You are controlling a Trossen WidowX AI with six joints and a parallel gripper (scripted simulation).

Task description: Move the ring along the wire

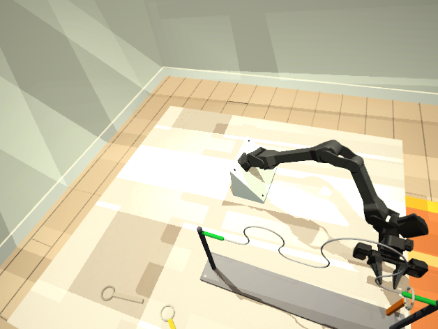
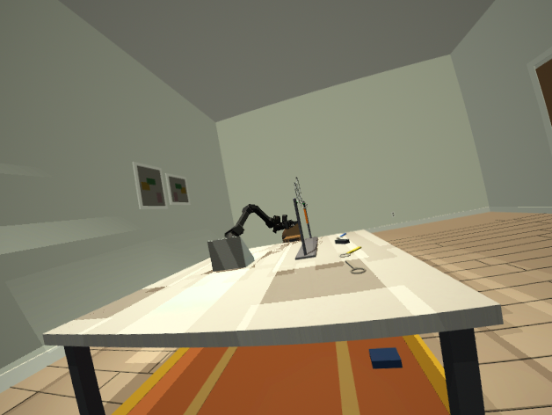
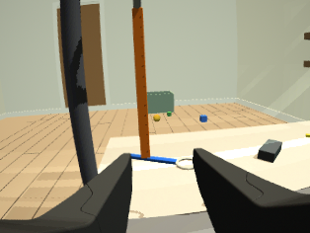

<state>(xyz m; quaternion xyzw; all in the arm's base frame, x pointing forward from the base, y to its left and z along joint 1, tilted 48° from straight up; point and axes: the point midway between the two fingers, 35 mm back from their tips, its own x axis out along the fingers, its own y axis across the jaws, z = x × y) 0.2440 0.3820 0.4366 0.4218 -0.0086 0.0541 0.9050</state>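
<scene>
The ring [image 1: 411, 307] hangs around the green part [image 1: 425, 300] beside the right post [image 1: 413, 316] in the top view. Its orange handle [image 1: 395, 307] [image 2: 306, 215] [image 3: 141, 84] points down. My gripper [image 1: 387, 285] [image 3: 162, 157] is partly open with nothing between its fingers. It is on the robot's side of the wire, short of the handle. In the wrist view the handle stands ahead, left of centre, and a dark post [image 3: 75, 89] stands further left. The grey wire [image 1: 307, 265] winds to the other green part [image 1: 212, 235] at the left post [image 1: 206, 249].
A grey base plate [image 1: 275, 283] carries the posts. A grey ring tool [image 1: 122, 298] [image 2: 355, 268] and a yellow-handled ring [image 1: 171, 323] [image 2: 354, 251] lie on the table. A blue-handled ring [image 3: 160, 159] and a dark block [image 3: 270, 150] [image 2: 341, 241] lie beyond the wire.
</scene>
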